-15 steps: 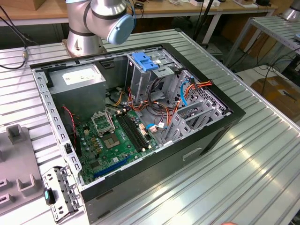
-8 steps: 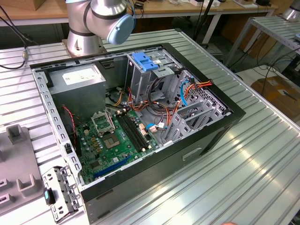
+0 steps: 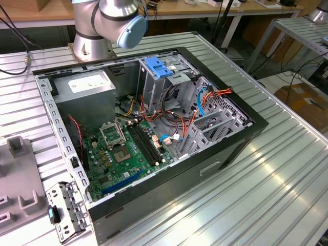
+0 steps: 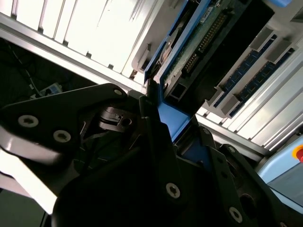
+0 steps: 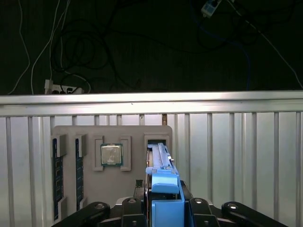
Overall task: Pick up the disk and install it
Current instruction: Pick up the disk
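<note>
Gripper (image 5: 163,210) was at the grey holder tray (image 5: 64,137). The disk (image 5: 158,158) hung on edge above 1 of the tray's slots, seen edge-on in the first wrist view. The disk's blue side rail ran straight btwn the 2 fingers (image 5: 144,208). The fingers sat tight vs. both sides of the rail, pinching it, w/ no gap visible. The rest of the disk reached away from the fingertips, hanging above the slot.

In the second wrist view the gripper (image 4: 174,122) had the same blue rail wedged btwn its dark fingers (image 4: 149,116). The disk (image 4: 189,45) extended beyond them w/ its green circuit-board face showing.

Tray contents in the first wrist view:
- A processor chip (image 5: 111,155) lay in the pocket just beside the disk's slot.
- 2 memory sticks (image 5: 57,175) stood on the chip's far side from the disk.

The tray lay on a ribbed metal table (image 5: 236,156).

In the exterior view the tray (image 3: 18,174) was on the table (image 3: 266,195), w/ the open PC case (image 3: 225,148) just beside it on the exterior view's right. A small metal bracket (image 3: 64,210) lay btwn tray and case. Inside the case, a grey box w/ white sticker (image 3: 84,87) sat nearer the tray, and a metal cage w/ blue handle (image 3: 156,77) stood farther from it. The arm (image 3: 110,20) rose well apart from the tray, behind the case.
</note>
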### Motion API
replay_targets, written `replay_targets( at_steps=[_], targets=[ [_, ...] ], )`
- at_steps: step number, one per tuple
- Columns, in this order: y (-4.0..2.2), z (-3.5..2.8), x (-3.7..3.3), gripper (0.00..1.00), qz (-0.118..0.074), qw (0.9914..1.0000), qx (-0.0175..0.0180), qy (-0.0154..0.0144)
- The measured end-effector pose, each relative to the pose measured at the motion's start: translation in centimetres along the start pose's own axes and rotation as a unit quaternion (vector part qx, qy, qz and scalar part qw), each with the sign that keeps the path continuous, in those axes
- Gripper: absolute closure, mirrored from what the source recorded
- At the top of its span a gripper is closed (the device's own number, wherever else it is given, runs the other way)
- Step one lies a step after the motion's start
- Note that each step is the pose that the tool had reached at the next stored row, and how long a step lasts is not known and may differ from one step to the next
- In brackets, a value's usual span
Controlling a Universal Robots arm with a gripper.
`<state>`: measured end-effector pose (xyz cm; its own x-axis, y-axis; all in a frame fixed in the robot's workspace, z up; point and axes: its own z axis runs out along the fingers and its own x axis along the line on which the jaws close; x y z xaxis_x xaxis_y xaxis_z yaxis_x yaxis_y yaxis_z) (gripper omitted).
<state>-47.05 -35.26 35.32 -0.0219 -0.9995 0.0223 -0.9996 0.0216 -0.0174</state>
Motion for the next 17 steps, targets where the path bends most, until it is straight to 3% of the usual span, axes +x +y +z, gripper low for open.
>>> replay_targets(
  at_steps=[17],
  targets=[
    [-0.04,-1.09,0.02,0.63,0.0,1.0,-0.0007,0.0]
  ],
)
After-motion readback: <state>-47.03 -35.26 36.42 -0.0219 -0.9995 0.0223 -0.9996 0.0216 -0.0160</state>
